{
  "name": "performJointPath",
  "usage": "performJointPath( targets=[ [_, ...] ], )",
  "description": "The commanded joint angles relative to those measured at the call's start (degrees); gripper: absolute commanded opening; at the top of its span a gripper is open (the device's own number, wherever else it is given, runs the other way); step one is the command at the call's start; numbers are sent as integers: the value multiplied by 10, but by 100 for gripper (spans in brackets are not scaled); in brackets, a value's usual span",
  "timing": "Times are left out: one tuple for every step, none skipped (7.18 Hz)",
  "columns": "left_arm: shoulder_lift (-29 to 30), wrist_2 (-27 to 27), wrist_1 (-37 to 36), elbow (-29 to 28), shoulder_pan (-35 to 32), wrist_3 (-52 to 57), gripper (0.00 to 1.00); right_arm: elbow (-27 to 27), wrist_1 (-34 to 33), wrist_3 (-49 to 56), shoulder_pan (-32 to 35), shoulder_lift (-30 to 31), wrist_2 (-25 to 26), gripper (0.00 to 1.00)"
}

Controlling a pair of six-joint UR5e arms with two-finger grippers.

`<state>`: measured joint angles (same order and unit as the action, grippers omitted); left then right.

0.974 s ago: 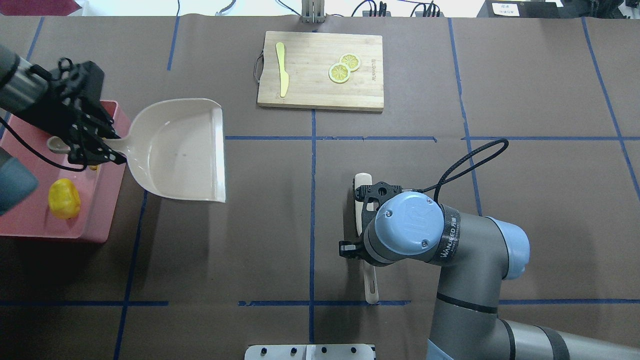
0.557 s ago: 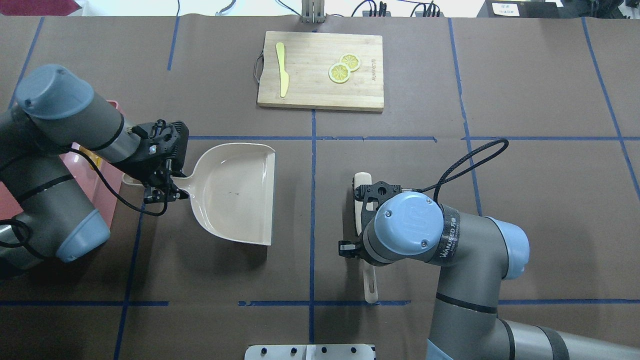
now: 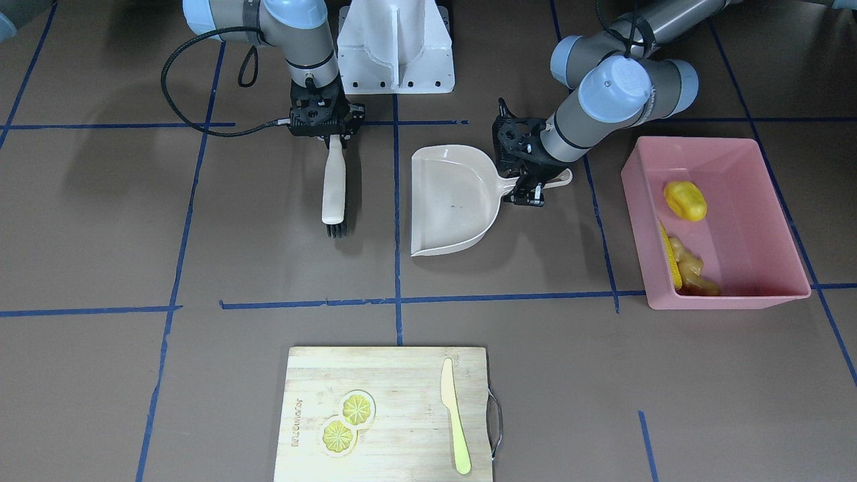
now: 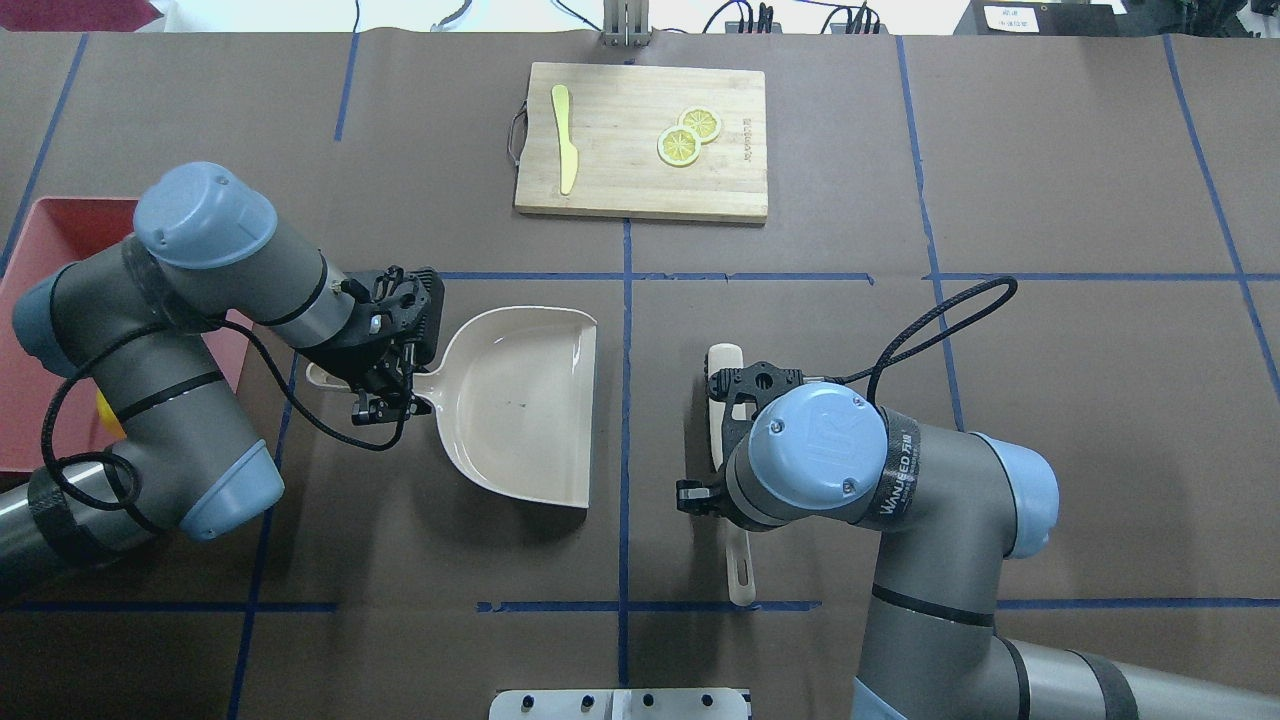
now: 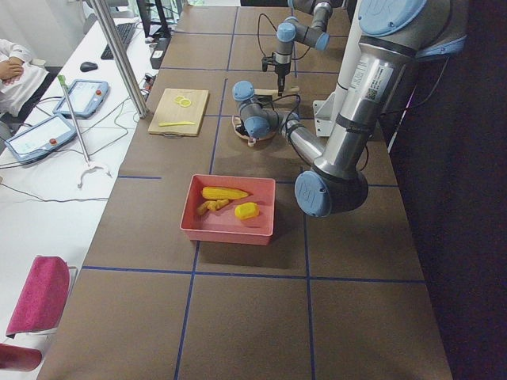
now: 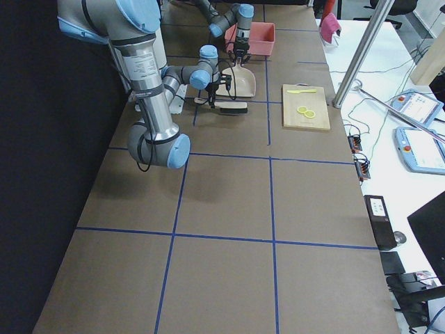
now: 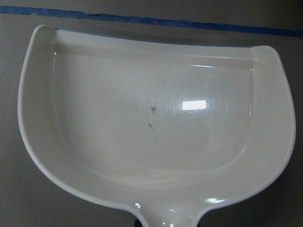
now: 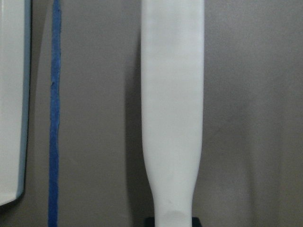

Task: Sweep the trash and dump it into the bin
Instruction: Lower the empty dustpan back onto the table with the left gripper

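Note:
The pink bin (image 3: 730,298) stands at the table's left end and holds the yellow potato (image 3: 685,201), the corn cob (image 3: 669,258) and the ginger root (image 3: 695,271). My left gripper (image 3: 532,184) is shut on the handle of the beige dustpan (image 3: 452,201). The dustpan (image 4: 520,405) lies low at the table between bin and centre line, and it is empty in the left wrist view (image 7: 156,118). My right gripper (image 3: 333,137) is shut on the white brush (image 3: 333,187), which lies flat, bristles away from the robot. The brush head runs down the middle of the right wrist view (image 8: 173,109).
A wooden cutting board (image 4: 640,140) with a yellow knife (image 4: 565,140) and two lemon slices (image 4: 688,135) lies at the far middle. The robot's white base (image 3: 395,47) is between the arms. The left arm's elbow hangs over part of the bin (image 4: 70,225).
My left arm has carried the dustpan from over the bin rightward and down toward the table's middle. The right arm and brush have not moved.

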<state>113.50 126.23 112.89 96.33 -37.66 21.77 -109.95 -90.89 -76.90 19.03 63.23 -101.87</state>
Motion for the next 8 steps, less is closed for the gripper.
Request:
performJointPath(
  targets=[
    [2, -4, 35, -23, 7, 0, 23, -1, 0, 0, 0, 0, 0, 0],
    [7, -5, 33, -21, 7, -1, 38, 0, 0, 0, 0, 0, 0, 0],
    [8, -9, 33, -20, 7, -5, 40, 0, 0, 0, 0, 0, 0, 0],
    [8, -9, 33, -17, 7, -44, 40, 0, 0, 0, 0, 0, 0, 0],
    [8, -8, 35, -16, 7, -62, 50, -1, 0, -1, 0, 0, 0, 0],
    [8, -9, 35, -15, 7, -69, 72, 0, 0, -1, 0, 0, 0, 0],
    [8, -10, 34, -15, 7, -73, 86, 0, 0, -1, 0, 0, 0, 0],
    [8, -25, 33, -9, 7, -74, 100, 0, 0, 0, 0, 0, 0, 0]
  ],
)
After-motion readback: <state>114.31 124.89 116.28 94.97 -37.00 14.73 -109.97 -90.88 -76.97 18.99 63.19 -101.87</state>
